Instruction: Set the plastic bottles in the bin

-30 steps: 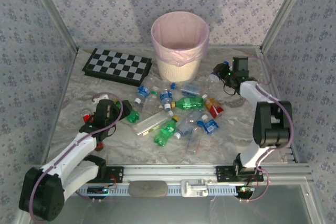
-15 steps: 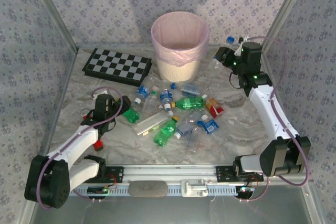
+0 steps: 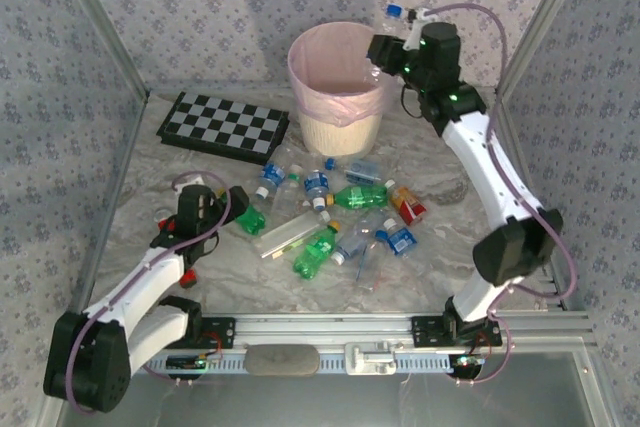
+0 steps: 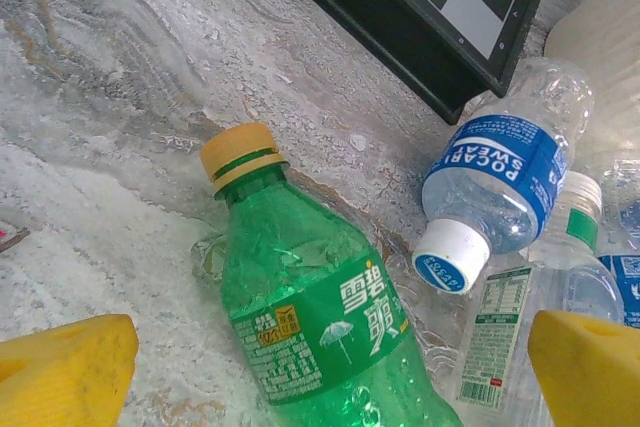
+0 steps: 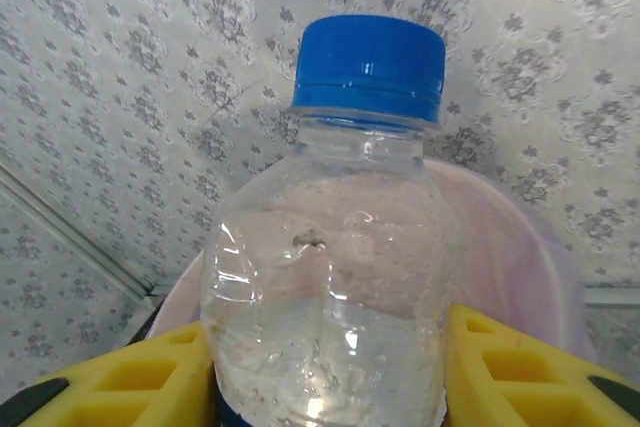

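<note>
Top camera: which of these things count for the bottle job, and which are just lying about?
For the job: clear bottle held by the right gripper; loose bottles; bin.
Lying about: checkerboard; small red object.

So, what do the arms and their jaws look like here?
Both the left arm and right arm have white links with bulky black joint housings. A lilac cable loops loosely along each. A small green light glows near the right wrist. The jaws are bright yellow moulded blocks.
</note>
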Robot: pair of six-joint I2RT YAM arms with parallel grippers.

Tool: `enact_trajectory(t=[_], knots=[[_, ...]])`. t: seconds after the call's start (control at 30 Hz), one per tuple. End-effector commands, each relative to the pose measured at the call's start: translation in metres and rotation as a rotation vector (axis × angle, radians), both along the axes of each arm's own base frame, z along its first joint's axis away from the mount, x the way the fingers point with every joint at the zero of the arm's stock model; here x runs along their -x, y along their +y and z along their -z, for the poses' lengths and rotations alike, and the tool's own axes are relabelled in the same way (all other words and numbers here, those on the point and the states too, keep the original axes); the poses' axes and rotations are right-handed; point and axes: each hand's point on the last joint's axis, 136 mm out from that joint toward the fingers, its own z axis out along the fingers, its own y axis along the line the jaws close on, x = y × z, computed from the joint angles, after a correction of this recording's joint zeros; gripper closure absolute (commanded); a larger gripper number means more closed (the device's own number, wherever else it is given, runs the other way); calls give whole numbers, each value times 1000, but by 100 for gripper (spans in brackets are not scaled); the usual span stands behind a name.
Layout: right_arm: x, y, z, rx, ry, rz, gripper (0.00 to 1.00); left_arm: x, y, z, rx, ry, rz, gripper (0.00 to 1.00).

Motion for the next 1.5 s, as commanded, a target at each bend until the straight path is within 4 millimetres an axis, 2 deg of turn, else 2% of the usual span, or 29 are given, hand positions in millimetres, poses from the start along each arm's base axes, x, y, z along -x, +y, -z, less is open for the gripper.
enact_trajectory(t=[0.0, 0.23, 0.43, 0.6, 0.73, 0.8, 0.9, 1.0, 1.13, 1.23, 1.4, 1.47], knots=[[-20, 15, 11, 62, 33, -15, 52, 9, 10, 2, -13, 4, -35, 0], [-46, 54, 50, 134, 136, -71, 51, 23, 24, 1, -37, -3, -74, 0], [-56, 70, 77, 173, 201, -87, 49, 27, 32, -1, -37, -12, -97, 0], [-57, 77, 80, 181, 200, -91, 39, 28, 33, -2, -35, -13, -103, 0], [-54, 80, 66, 173, 173, -102, 18, 28, 33, -3, -32, -12, -104, 0], [-51, 80, 54, 161, 152, -108, 13, 28, 34, -4, -32, -11, -105, 0], [-42, 79, 29, 144, 110, -117, 9, 28, 33, -7, -32, -9, -102, 0], [-25, 76, 10, 149, 77, -134, 1, 27, 34, -8, -39, 2, -104, 0], [1, 69, -9, 165, 23, -143, 1, 24, 31, -9, -35, 18, -96, 0], [20, 58, -14, 177, -2, -133, 1, 20, 27, -8, -25, 30, -88, 0], [54, 35, -10, 216, -50, -101, 1, 13, 13, -5, -42, 48, -70, 0], [67, 22, 0, 238, -50, -76, 1, 9, 5, -5, -61, 47, -56, 0]])
